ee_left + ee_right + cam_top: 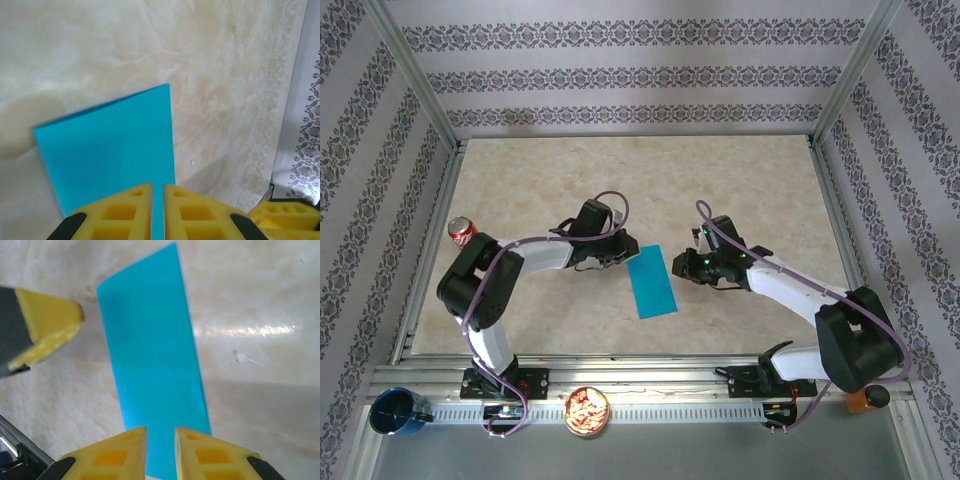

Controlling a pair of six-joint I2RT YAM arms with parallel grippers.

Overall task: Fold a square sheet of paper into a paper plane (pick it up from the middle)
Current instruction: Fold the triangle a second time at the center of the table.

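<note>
The top external camera looks down from high behind the left end effector (620,248) and right end effector (682,265), taking in the whole table (740,190). Each wrist camera sits close behind its own end effector, facing the table just ahead. All three views share the square sheet of paper (652,282) between them.

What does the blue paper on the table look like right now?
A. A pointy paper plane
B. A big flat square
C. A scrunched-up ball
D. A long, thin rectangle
D. The blue paper lies flat on the table as a strip clearly longer than it is wide, with straight edges and square corners.
</note>
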